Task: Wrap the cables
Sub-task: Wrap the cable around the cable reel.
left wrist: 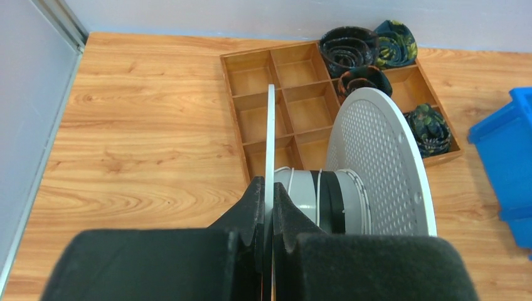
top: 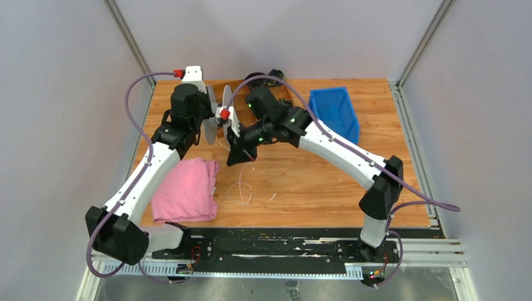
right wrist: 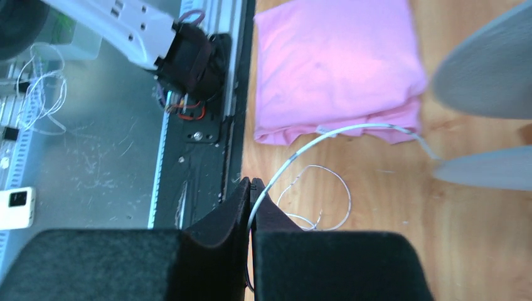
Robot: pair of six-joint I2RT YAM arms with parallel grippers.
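Tabletop (top: 313, 182) below down-tilted right end effector (right wrist: 251, 188)

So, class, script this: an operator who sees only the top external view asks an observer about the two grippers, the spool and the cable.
Operator: Left side first: open or shut?
Observer: The left gripper is shut on the edge of one spool flange.
Operator: And the right?
Observer: The right gripper is shut on the thin white cable.
Operator: Anything wound yet?
Observer: A few turns of it lie around the grey hub.
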